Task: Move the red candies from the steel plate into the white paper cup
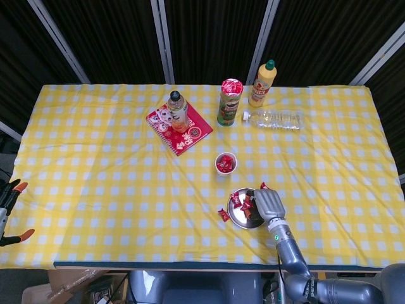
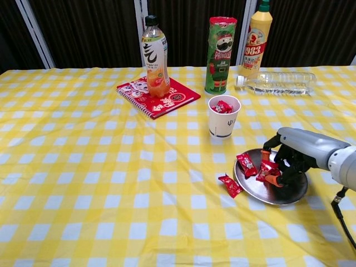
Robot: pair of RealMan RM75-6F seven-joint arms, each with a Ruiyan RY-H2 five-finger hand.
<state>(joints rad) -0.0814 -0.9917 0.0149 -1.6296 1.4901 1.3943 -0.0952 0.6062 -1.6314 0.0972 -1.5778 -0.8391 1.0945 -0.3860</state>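
**Right hand down in the plate, on a candy**

My right hand [image 2: 289,161] sits low right of the chest view, fingers curled down into the steel plate [image 2: 289,192], closed around a red candy [image 2: 268,169]. Another candy [image 2: 245,164] lies at the plate's left rim; one stray candy [image 2: 230,185] is on the cloth just left of it. White paper cup [image 2: 223,115], above the plate, holds candies. Left hand isn't visible.

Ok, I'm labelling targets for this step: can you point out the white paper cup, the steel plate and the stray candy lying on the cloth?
white paper cup [image 2: 223,123], chest view, front wall of the cup.
steel plate [image 2: 278,194], chest view, bare near part of the dish.
stray candy [image 2: 230,185], chest view, middle of the red wrapper.
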